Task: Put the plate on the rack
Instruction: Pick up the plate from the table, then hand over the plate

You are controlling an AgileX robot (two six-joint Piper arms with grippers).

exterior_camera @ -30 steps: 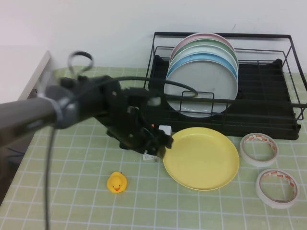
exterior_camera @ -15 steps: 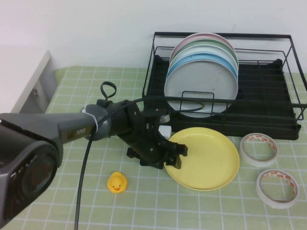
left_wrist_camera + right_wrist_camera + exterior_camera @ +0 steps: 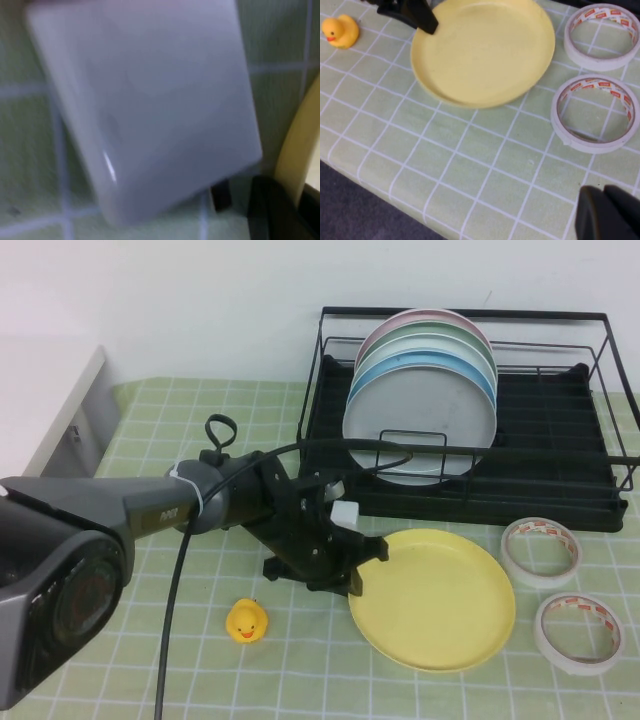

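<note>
The left arm reaches across toward three o'clock, its end effector low over the desk. The right end effector shows only as a dark tip in its wrist view.

The yellow plate lies flat on the green checked tabletop, its shallow rim raised all round. A dark finger of the left gripper reaches to the plate's rim beside the yellow rubber duck, which sits apart from the plate on the cloth; whether that gripper grips the rim cannot be told here. Two rolls of tape lie flat on the plate's other side: one tape roll close to the rim, the second tape roll just beside it (both white with printed inner bands). A dark part of the right gripper shows at the corner, above the tabletop.
</note>
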